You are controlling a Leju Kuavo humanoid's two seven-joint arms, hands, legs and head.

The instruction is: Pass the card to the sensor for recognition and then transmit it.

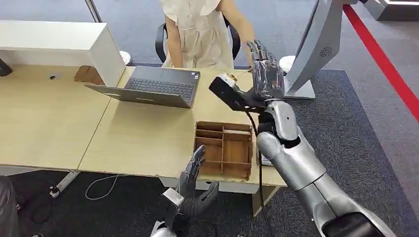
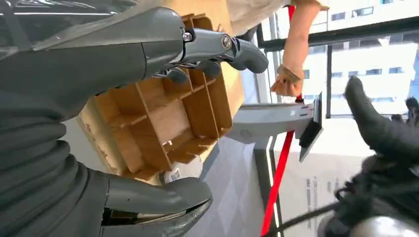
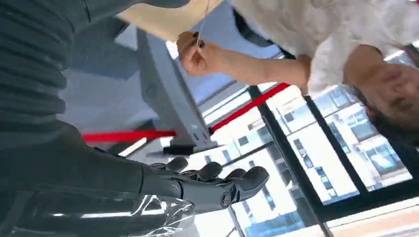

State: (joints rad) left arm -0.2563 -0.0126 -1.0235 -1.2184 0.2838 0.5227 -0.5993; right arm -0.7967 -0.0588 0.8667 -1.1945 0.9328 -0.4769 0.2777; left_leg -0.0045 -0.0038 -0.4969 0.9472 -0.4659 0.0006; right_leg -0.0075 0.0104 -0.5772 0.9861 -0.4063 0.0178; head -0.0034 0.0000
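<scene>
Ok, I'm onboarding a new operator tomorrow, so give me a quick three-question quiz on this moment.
1. True or false: the left hand holds a card.
2. Which is raised toward the person across the table? A) the left hand B) the right hand C) both hands
3. Fill in: the wooden divided tray lies nearer the robot than the open ____.

Key:
1. False; it is empty, fingers apart, low by the table's near edge.
2. B.
3. laptop.
</scene>
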